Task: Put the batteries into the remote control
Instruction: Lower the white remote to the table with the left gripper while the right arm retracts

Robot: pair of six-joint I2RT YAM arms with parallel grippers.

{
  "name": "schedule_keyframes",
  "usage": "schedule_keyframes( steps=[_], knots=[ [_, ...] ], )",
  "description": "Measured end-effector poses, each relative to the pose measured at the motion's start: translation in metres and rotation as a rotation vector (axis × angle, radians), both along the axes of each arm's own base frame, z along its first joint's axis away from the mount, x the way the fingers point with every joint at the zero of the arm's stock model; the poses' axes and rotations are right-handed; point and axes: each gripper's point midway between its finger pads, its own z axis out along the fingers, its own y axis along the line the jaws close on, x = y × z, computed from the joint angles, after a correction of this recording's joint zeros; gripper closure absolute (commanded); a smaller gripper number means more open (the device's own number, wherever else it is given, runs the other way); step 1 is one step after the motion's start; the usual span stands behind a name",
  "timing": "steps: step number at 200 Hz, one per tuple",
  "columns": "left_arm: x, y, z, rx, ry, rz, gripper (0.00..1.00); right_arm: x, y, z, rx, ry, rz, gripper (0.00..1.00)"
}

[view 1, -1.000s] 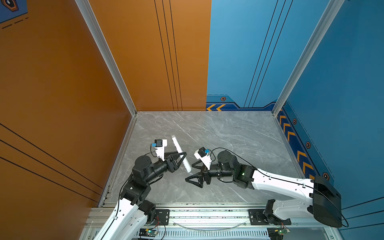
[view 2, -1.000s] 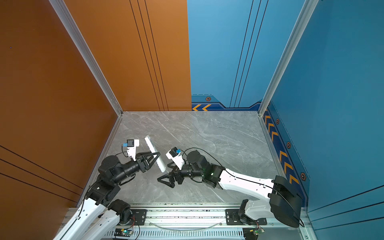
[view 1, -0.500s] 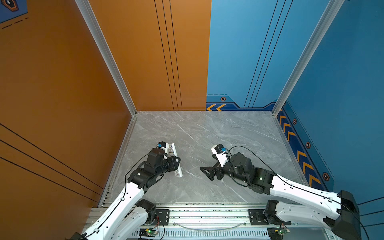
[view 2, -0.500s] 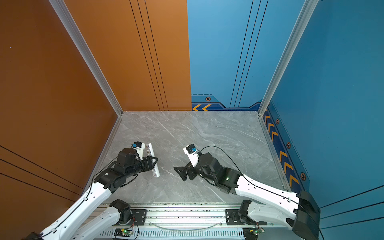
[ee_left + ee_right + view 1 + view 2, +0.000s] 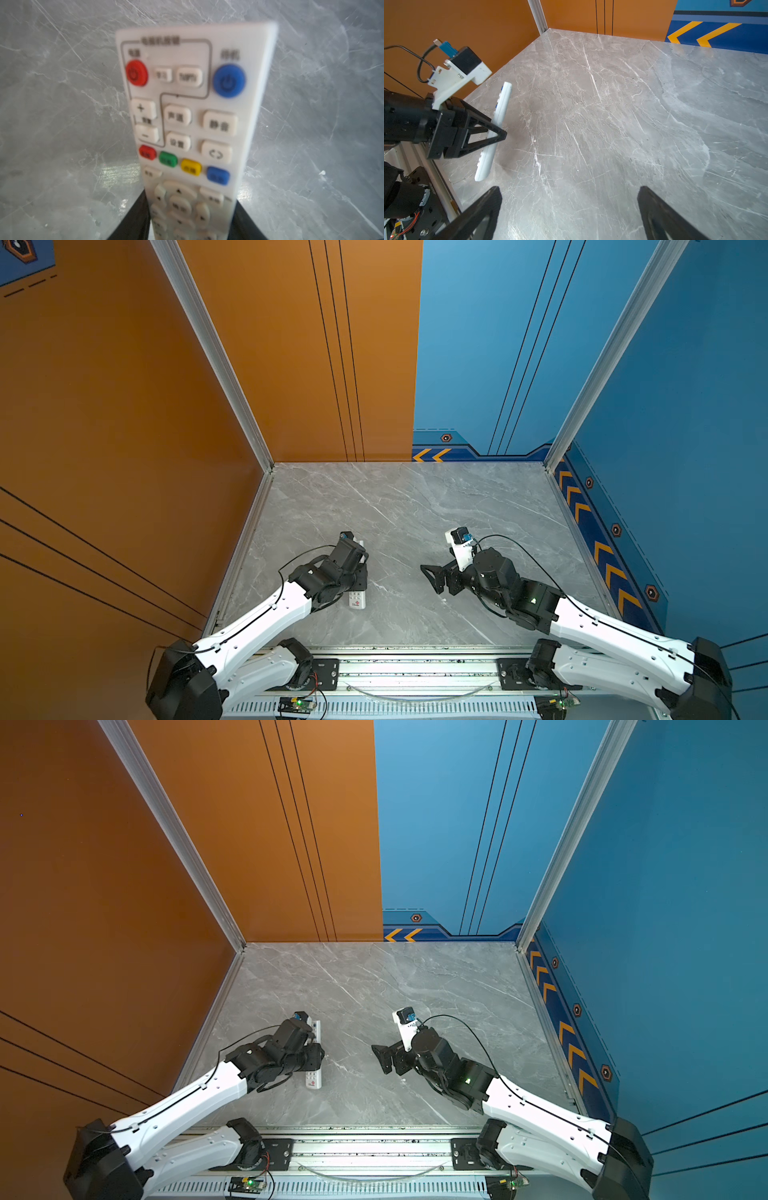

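1. Left hand (image 5: 360,574), on the arm that reaches out from the metal rail (image 5: 415,668) at the near edge, is clamped across the remote control (image 5: 358,600); the left wrist view shows a black finger (image 5: 133,218) against each long side of the white body
2. On the near side of that grip, the remote control's end with the red logo sticks out toward the rail, button face up, in both top views
3. Right hand (image 5: 434,580) hangs to the right of the remote control, well apart from it and about level with its middle; the jaws stand wide apart with nothing in them, and the right wrist view shows only bare stone between the two black fingers (image 5: 483,212)
4. Seen from that wrist, the remote control (image 5: 502,104) runs lengthwise away from the rail with a soft shadow on the stone beside it; whether it touches the surface I cannot tell
5. Beyond the grip, the far half carries a row of small red, green, yellow and blue buttons, then white keys, then a round red button and a round blue one at the very end; this close view is blurred and the print cannot be read
6. Grey marbled surface (image 5: 415,510) stretches past the remote control's far end to the back corner
7. Orange wall (image 5: 291,364) rises left of and behind the remote control; the blue wall (image 5: 478,344) stands behind and to its right, with a chevron strip (image 5: 432,455) along its foot
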Motion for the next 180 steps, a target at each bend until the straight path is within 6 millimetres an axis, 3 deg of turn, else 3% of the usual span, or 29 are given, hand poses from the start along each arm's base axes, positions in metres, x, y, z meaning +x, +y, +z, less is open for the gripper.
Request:
schedule_keyframes(
  steps=[43,180],
  knots=[
    [-0.002,-0.016,-0.013,0.071,0.025,-0.009,1.0,-0.001,-0.002,-0.007,-0.01,0.011,-0.002,0.0],
    [0.003,-0.016,-0.047,0.119,0.079,0.089,0.93,0.007,-0.012,-0.017,-0.014,0.027,-0.031,0.0]
  ],
)
